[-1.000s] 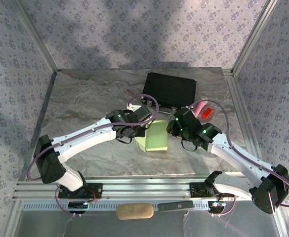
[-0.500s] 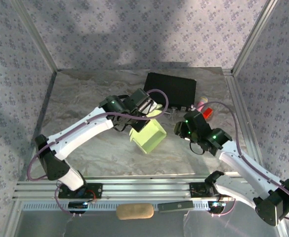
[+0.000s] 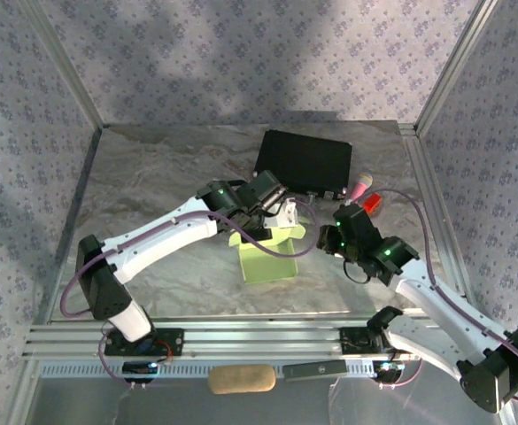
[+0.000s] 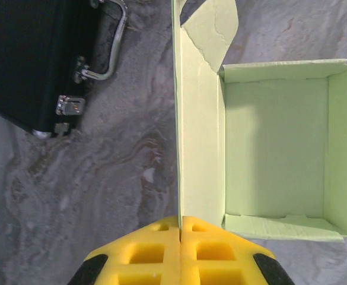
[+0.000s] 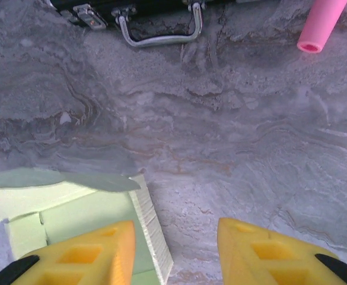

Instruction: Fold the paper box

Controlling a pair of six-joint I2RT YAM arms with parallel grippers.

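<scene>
From the overhead camera I see the paper box (image 3: 267,257) standing open-topped near the middle of the marbled table (image 3: 152,177), just on the near side of the black case (image 3: 305,161) and between my two arms. My left gripper (image 4: 180,221) points down at it from above. On that wrist's camera the two yellow fingers (image 4: 143,255) are pressed flat together with no gap. The box's tall rear panel runs edge-on straight into the seam between them, so I read it as pinched on that thin card. Past the fingers I look down into the pale green inside, four walls up, with a rounded flap (image 4: 207,29) sticking out from the far end of the held panel. The case lies off to one side, its metal handle (image 4: 108,41) and a latch (image 4: 67,105) facing the box. My right gripper (image 5: 176,234) hangs low over the table with its jaws partly apart and nothing clamped. A corner of the box lies just inside the gap, close beside one finger (image 5: 99,252), though I cannot tell if it touches; the other finger is over bare marble. Farther out on that camera is the end of a pink tube (image 5: 320,24) beside the case. Overhead, a small red object (image 3: 371,202) lies next to the tube. I cannot tell whether the box's base is fully down on the table.
</scene>
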